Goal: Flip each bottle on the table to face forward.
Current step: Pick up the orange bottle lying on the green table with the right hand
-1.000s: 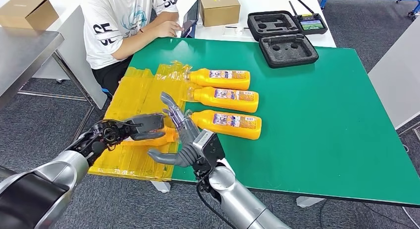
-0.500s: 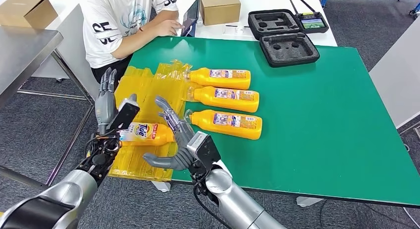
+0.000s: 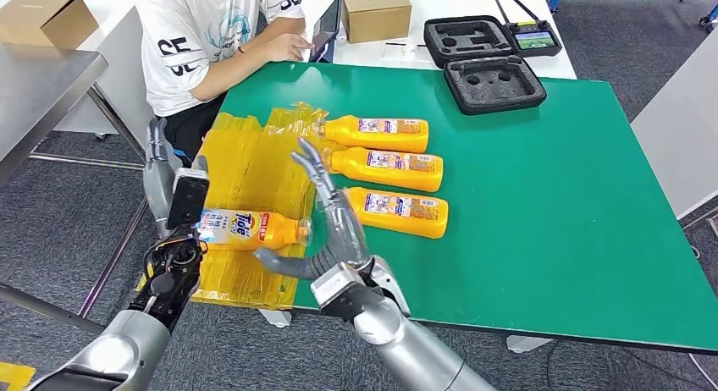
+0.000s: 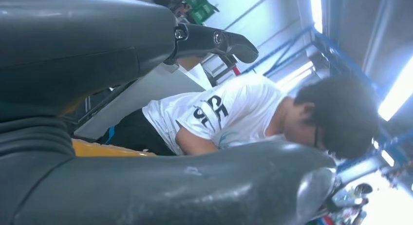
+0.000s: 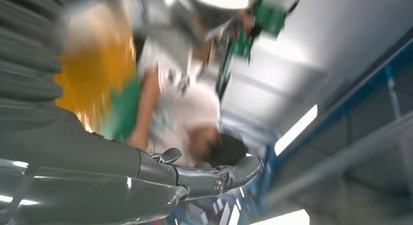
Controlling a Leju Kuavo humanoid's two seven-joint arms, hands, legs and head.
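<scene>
- Green table (image 3: 550, 205): its near right corner runs out of the head view; the left end is covered by a crinkled yellow plastic sheet (image 3: 245, 167) that overhangs the edge.
- Person (image 3: 212, 35) in a white printed shirt sits at the far left corner, cut off at the shoulders in the head view; a forearm rests by a tablet (image 3: 326, 27). The right wrist view of the same person is motion-blurred and hard to read.
- Right arm and right hand (image 3: 326, 226): raised over the near left part of the table, fingers spread and straight, thumb out to the side, holding nothing. The hand stands in front of the neck end of the nearest back-label bottle and hides its cap.
- Left hand (image 3: 173, 192): upright beside the table's left edge, fingers pointing up, apart and empty; its back faces the camera, so the palm side is hidden. In the left wrist view the grey thumb (image 4: 195, 186) blocks most of the lower part of the scene.
- Three orange bottles lie in a row on their sides with back labels up: far (image 3: 377, 134), middle (image 3: 389, 169), near (image 3: 398, 212). They lie close together, necks toward the yellow sheet.
- Fourth bottle (image 3: 250, 228): lying on the yellow sheet between the two hands, its front "Tide" label up, the base end next to the left hand; contact there cannot be determined.
- On the green top's far edge: one black foam tray; beyond it: another, a cardboard box (image 3: 372, 10) and a small screen unit (image 3: 533, 40).
</scene>
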